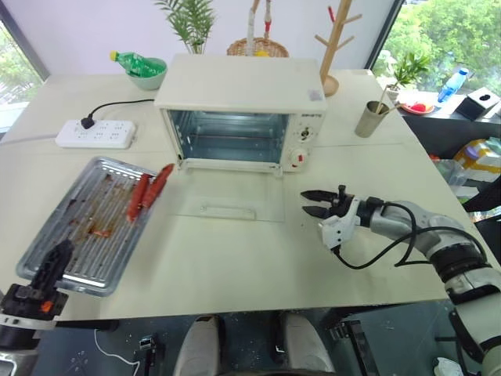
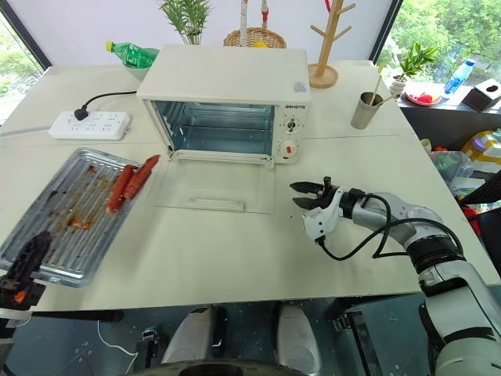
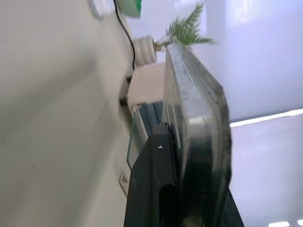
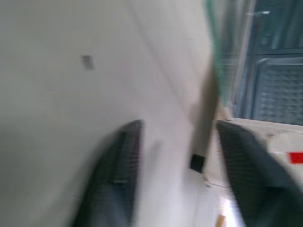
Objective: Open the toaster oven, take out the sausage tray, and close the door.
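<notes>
Clamped on the near corner of the sausage tray (image 1: pixel 86 223), the left gripper (image 1: pixel 48 270) is carrying it above the table's (image 1: pixel 258 266) left side — the right gripper (image 1: pixel 313 205), jaws apart and empty, is pointing toward the door (image 1: pixel 227 205) lying open on the table — presumably to shut it.

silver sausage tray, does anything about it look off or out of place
The ribbed silver sausage tray is held askew above the table, its near corner clamped by the left gripper. Greasy reddish stains streak it; two red sausages lie at its far right corner, one overhanging the rim.
</notes>
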Controlling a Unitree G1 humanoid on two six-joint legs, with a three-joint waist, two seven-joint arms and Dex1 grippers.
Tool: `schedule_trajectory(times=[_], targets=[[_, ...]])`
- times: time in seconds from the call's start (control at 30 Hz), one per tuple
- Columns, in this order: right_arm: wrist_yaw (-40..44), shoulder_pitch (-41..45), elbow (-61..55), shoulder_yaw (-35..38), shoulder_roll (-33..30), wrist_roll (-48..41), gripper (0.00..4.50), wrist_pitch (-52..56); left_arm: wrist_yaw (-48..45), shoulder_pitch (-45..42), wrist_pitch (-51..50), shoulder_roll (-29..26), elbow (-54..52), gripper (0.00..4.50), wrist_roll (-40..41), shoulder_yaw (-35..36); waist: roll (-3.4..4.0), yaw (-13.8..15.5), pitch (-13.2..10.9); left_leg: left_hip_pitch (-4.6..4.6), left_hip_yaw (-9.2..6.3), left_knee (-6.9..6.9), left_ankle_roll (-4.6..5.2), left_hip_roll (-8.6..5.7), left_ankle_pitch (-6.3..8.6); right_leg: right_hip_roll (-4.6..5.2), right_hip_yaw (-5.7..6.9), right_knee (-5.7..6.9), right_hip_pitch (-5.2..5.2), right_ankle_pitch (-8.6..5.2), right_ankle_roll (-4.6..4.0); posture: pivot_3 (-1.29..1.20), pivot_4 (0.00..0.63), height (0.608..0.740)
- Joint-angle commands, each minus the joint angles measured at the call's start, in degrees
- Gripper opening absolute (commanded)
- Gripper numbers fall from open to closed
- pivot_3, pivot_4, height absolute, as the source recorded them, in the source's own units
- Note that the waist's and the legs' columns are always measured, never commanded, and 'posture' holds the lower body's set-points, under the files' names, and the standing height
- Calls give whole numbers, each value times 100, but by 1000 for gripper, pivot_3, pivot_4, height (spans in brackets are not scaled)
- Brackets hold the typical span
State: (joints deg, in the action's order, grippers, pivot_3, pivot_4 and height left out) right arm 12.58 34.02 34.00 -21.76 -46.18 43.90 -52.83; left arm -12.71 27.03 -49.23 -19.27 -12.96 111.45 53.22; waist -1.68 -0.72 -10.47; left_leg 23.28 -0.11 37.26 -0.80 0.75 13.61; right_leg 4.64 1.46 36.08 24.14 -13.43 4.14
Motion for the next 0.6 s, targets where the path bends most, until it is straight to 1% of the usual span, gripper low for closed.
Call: schedule_trajectory(times=[0.03,0.1,0.3,0.6], targets=[[-51,99,-35,2,-7,-35,35,-2,-101,-88,160,-82,24,0,155,357,-6,1,6,0,0,0,0,0,0,1,0,0,1,0,0,0,150,740],[-66,74,-67,-19,13,-36,35,19,-49,-173,221,-82,80,0,155,445,-25,2,16,-3,-1,0,0,1,0,-2,1,-1,-4,0,0,0,150,740],[-29,-32,-196,-105,137,-64,35,77,175,-367,403,-7,13,0,155,424,-37,4,25,-4,-6,0,0,4,0,-1,1,-2,-6,0,-1,0,150,740],[73,-160,-583,-136,356,-163,35,129,377,-393,508,125,-217,0,155,355,-52,-18,34,-21,-6,-6,0,13,1,-11,1,-1,-16,-4,-6,0,150,740]])
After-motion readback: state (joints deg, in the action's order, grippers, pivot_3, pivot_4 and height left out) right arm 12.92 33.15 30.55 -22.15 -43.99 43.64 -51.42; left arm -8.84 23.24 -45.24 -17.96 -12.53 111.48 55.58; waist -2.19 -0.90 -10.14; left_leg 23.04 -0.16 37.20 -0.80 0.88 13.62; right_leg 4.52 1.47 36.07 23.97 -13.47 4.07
